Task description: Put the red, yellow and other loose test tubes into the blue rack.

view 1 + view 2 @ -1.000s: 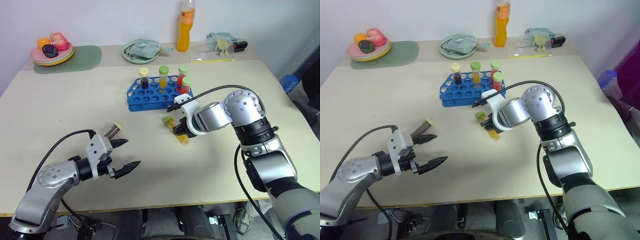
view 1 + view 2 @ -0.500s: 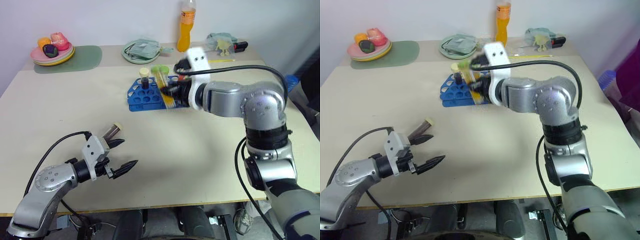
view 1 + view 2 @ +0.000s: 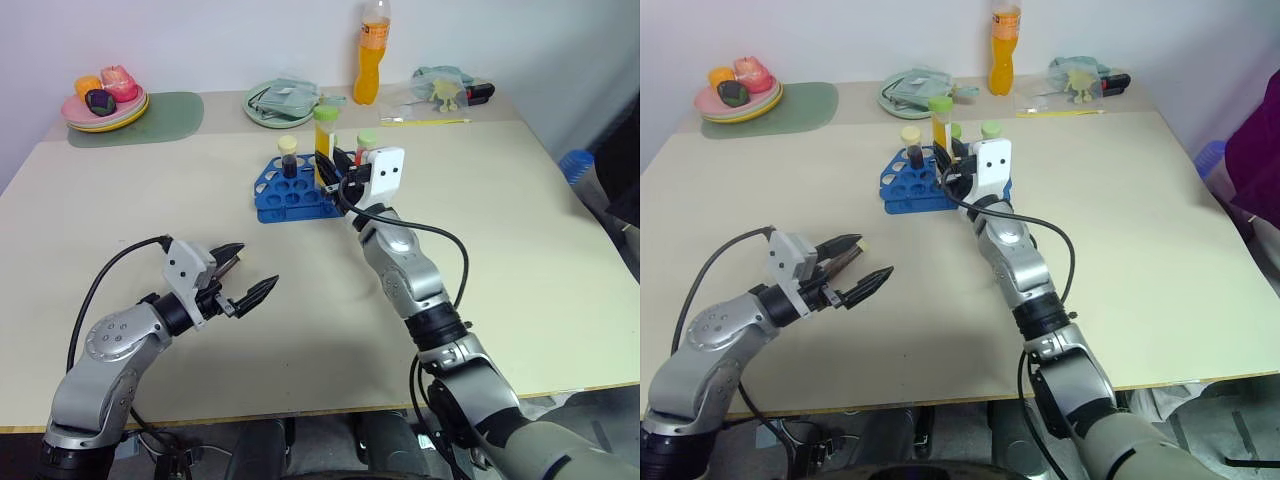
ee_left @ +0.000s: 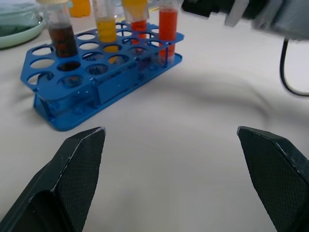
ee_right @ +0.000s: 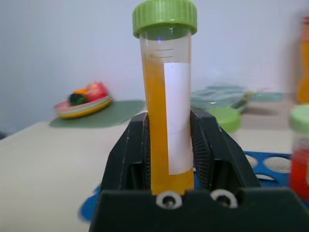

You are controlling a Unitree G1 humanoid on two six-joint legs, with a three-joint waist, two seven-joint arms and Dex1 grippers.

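The blue rack (image 3: 290,192) stands at mid-table with several capped tubes upright in it. Just over its middle my right gripper (image 3: 330,180) is shut on a yellow test tube (image 5: 166,121) with a green cap, held upright above the holes. A red test tube (image 4: 167,26) stands in the rack's near row. At the front left my left gripper (image 3: 243,280) hovers open over the table, holding nothing. A loose dark tube (image 3: 228,263) with a cream cap lies on the table right behind its fingers, partly hidden by them.
An orange drink bottle (image 3: 372,50), a green dish (image 3: 285,100) and a clear bag (image 3: 445,85) line the far edge. Plates of toy food (image 3: 105,100) sit on a green mat at the far left.
My right gripper has lifted the yellow tube off the table, turned it upright and carried it to the rack's middle. My left gripper has risen slightly and stays open.
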